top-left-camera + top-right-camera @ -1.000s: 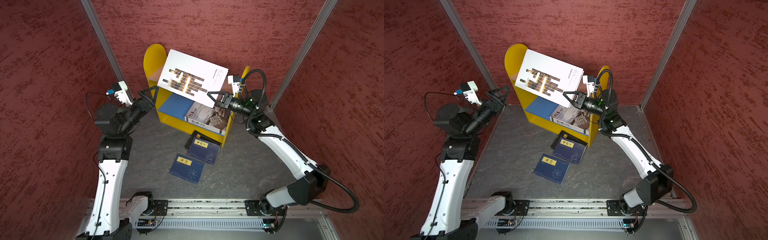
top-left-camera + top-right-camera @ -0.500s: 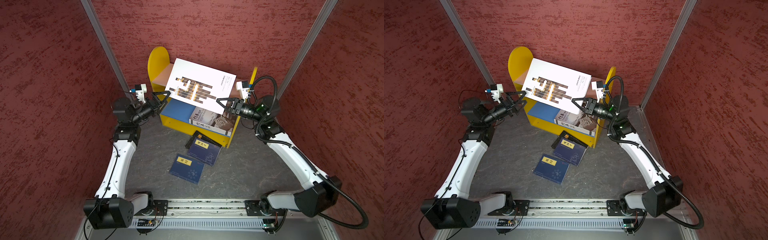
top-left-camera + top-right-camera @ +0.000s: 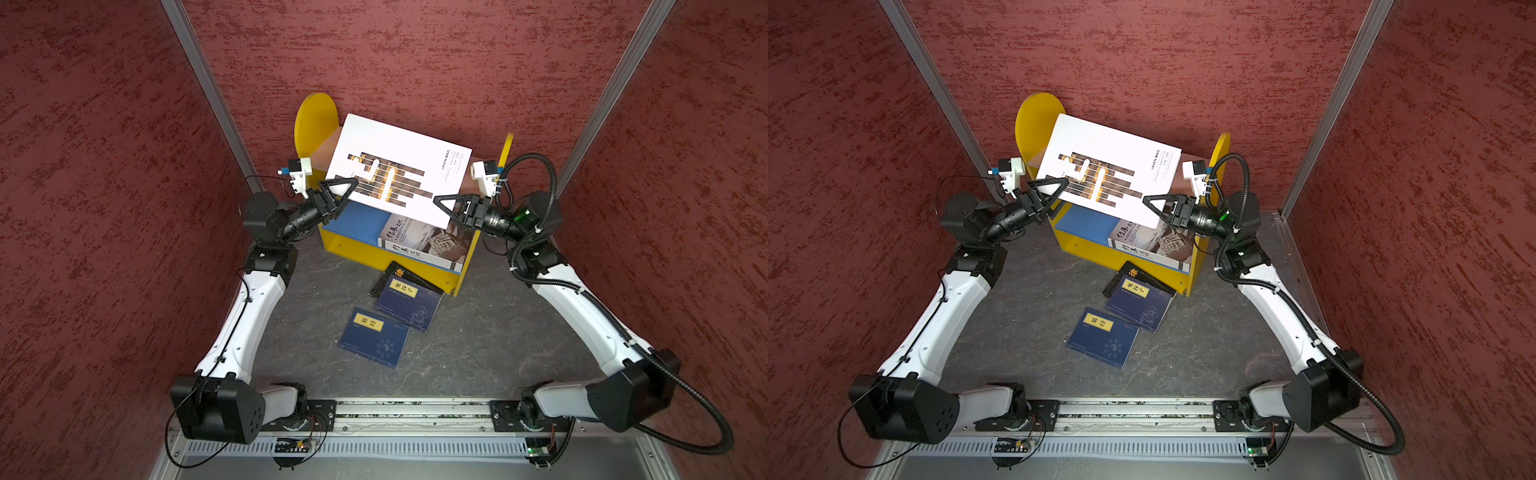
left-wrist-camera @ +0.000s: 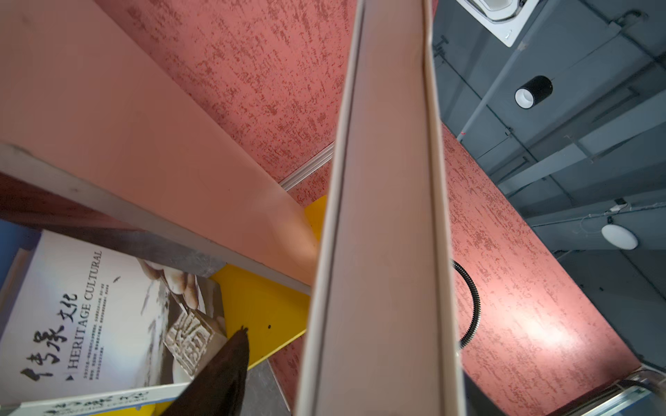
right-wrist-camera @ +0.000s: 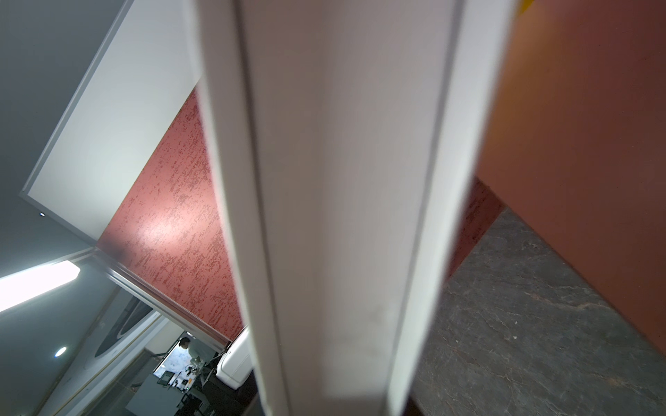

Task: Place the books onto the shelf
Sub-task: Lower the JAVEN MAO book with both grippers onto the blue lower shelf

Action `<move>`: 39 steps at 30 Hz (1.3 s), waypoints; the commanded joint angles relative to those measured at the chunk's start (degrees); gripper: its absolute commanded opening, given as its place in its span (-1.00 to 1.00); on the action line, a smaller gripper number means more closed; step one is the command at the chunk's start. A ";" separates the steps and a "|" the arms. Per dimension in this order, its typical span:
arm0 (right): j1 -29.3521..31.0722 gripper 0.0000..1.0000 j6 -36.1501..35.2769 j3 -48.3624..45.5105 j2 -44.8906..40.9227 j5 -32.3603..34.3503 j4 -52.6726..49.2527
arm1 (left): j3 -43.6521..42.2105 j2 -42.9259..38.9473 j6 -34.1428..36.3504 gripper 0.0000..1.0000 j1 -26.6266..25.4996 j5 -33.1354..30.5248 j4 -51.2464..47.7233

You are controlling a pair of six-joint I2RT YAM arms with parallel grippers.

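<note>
While the left pincer (image 3: 348,187) straddled the near corner of the large white hardback with the brown-bar cover (image 3: 399,166), I couldn't tell whether its black fingers had bitten or only bracketed the edge. That was my first worry: a half-made pinch there could twist the cover rather than carry it.

The hardback hung tilted above the pale pink upper board (image 3: 322,156) of the small yellow-sided bookshelf (image 3: 316,120). Whether its far edge touched the wood, I couldn't say. Tilted like that, a corner might have caught a round-topped panel and shoved the light shelf back, or levered the book out of the grip.

Below sat the blue lower board (image 3: 357,216) with the second white book, the pictorial one (image 3: 424,241), lying on it. A dropped hardback would have landed on that, or slid on down to the floor. There the black book with orange characters (image 3: 395,274) and two thin navy books with yellow labels (image 3: 409,303) (image 3: 374,336) lay waiting.

Over on the right, the right pincer (image 3: 441,203) was clamped on the hardback's near edge and, I judged, carried the load. If both arms pulled unevenly, that narrow bite looked likeliest to slip.
</note>
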 commanded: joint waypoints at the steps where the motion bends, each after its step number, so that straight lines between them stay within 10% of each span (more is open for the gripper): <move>1: -1.51 -0.57 2.52 -0.20 0.32 1.34 2.60 | -1.73 -1.11 -1.61 0.24 -0.21 -2.92 6.52; 11: -1.43 -0.17 2.95 -0.29 1.29 1.84 3.34 | -3.03 -2.14 -2.71 -0.53 -0.93 -5.61 10.25; 18: -1.26 0.97 -4.01 0.76 -0.37 7.56 -4.78 | -6.39 -6.23 -2.78 -0.56 -0.26 -10.27 8.25; 28: -1.01 0.98 -21.90 -2.59 -11.74 21.05 -22.85 | -16.85 -16.28 -8.55 -0.59 6.40 -10.97 0.39; 39: -0.67 0.98 -24.92 -7.19 -16.36 22.53 -22.49 | -21.52 -23.14 -7.36 -0.59 7.72 -4.59 -12.85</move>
